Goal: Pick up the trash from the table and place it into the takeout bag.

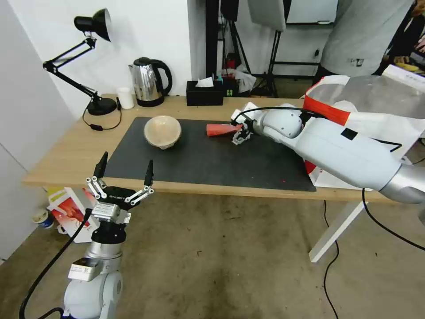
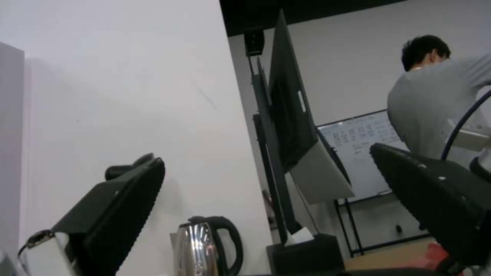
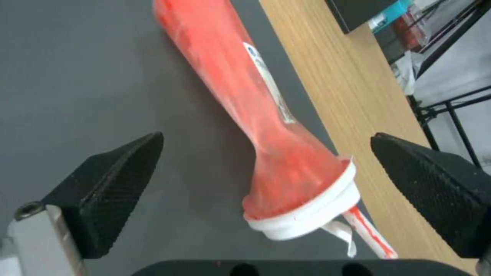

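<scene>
On the dark mat (image 1: 212,161) of the table (image 1: 66,155), a tall red cup (image 1: 220,129) lies on its side. My right gripper (image 1: 241,134) hovers open at its lidded end. The right wrist view has the red cup (image 3: 240,88) running between the two black fingers (image 3: 117,172), its white lid (image 3: 312,211) and straw nearest the camera, neither finger touching it. A beige bowl (image 1: 162,131) stands on the mat's left part. The takeout bag (image 1: 325,108), white with a red band, gapes at the table's right end behind my right arm. My left gripper (image 1: 125,172) points up, open and empty, above table height at the table's front edge.
Along the back edge stand a black desk lamp (image 1: 101,106), a small white cup (image 1: 125,97), a steel kettle (image 1: 148,82) and a black tissue box (image 1: 204,93). A smaller printed bag (image 1: 71,208) sits on the floor at the left. A person stands behind the takeout bag.
</scene>
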Motion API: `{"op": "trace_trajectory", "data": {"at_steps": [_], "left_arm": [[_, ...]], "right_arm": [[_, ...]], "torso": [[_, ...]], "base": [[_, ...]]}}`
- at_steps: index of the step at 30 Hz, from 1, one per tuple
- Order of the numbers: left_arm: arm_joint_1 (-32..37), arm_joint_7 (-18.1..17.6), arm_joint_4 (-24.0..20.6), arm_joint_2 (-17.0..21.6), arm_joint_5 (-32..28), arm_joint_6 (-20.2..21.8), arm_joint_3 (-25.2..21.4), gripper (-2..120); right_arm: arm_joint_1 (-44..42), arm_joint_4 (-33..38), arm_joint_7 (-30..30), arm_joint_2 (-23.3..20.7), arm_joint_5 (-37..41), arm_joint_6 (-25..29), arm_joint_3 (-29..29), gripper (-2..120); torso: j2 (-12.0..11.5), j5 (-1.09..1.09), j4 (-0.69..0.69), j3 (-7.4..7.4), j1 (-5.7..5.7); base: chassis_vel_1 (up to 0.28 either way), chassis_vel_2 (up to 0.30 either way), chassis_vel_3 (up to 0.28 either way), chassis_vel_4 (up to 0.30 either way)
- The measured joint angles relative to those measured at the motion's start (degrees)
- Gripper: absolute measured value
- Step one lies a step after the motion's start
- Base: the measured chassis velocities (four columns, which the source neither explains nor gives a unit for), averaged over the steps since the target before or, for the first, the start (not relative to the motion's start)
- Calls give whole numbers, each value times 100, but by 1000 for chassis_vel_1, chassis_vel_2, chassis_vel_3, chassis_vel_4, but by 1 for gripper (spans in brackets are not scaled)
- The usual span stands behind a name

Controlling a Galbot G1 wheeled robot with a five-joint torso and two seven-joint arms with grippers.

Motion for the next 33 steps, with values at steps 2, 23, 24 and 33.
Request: {"op": "trace_trajectory", "data": {"at_steps": [2, 23, 24, 33], "left_arm": [[8, 2, -13, 0, 0, -2, -13, 100], [38, 10, -24, 0, -21, -37, -101, 100], [38, 10, -24, 0, -21, -37, -101, 100], [45, 16, -21, -11, -17, -37, -106, 100]], "right_arm": [[0, -45, -27, 39, -34, 1, 1, 100], [-173, -708, -273, 408, -507, 4, 131, 100], [-173, -708, -273, 408, -507, 4, 131, 100], [-176, -1021, -439, 572, -822, 23, 172, 100]], "torso": [[0, 0, 0, 0, 0], [0, 0, -1, 0, 0], [0, 0, -1, 0, 0], [0, 0, -1, 0, 0]], "base": [[0, 0, 0, 0], [0, 0, 0, 0], [0, 0, 0, 0], [0, 0, 0, 0]]}}
